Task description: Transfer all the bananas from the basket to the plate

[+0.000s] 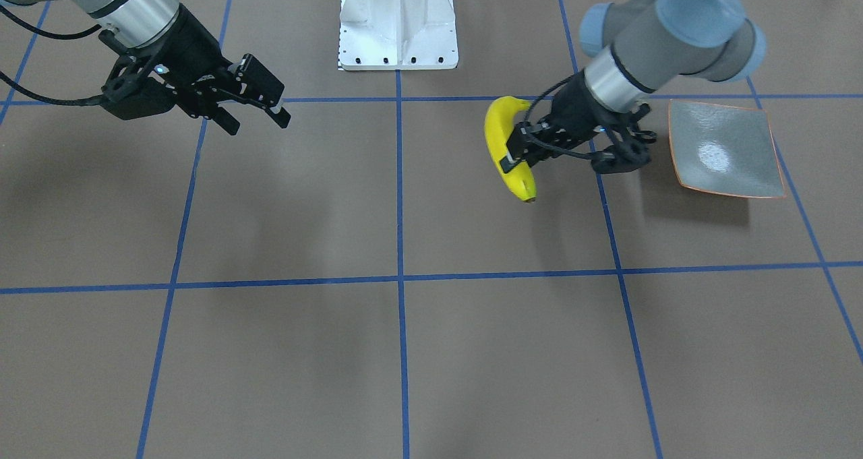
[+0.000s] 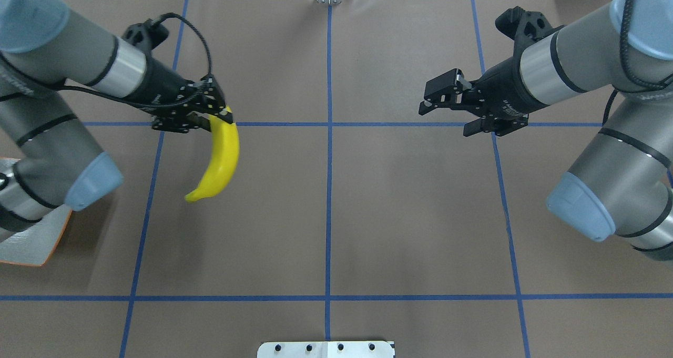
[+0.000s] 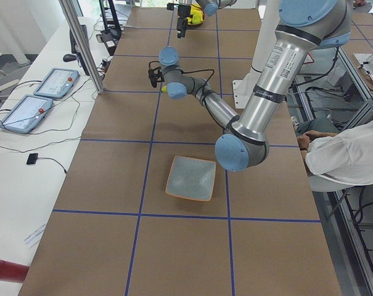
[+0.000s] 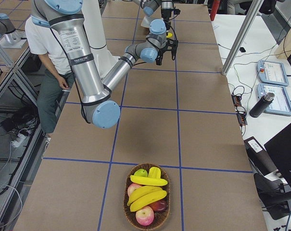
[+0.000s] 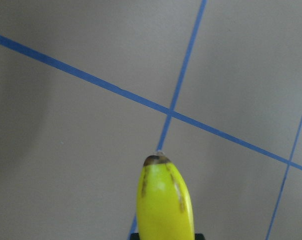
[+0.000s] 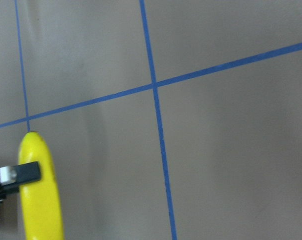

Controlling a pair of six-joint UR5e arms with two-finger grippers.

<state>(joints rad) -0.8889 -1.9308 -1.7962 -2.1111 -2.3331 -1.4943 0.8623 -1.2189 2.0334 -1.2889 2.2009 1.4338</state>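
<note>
Yellow and glossy, the curved banana point(image 1: 507, 132) hung clear of the brown, blue-taped table point(image 1: 512, 351), pinched across its body by the fingers of your left gripper point(image 1: 514, 156). Your next move turned on where the plate sat. The square pale grey-green glazed plate point(image 1: 725, 150) with its thin orange-brown rim lay bare on the robot's left side of that gripper. It was behind the wrist rather than ahead of the fingers, which pointed toward the table's middle. To my eye, you had to carry the fruit back along the arm's own line, or swing the wrist round, before lowering.

The banana's long axis ran crosswise to the fingers, roughly from the robot's side toward the operators' side. It looked about as long as the plate, so I would have lined it up with a side or a diagonal. Your left arm was plainly the nearer one.

Your black two-finger right gripper point(image 2: 447, 108) hovered spread and empty, well apart from both. Far off at the robot's right end, the woven brown oval basket point(image 4: 127, 209) held more yellow bananas point(image 4: 147, 181) among apples point(image 4: 145, 215).
</note>
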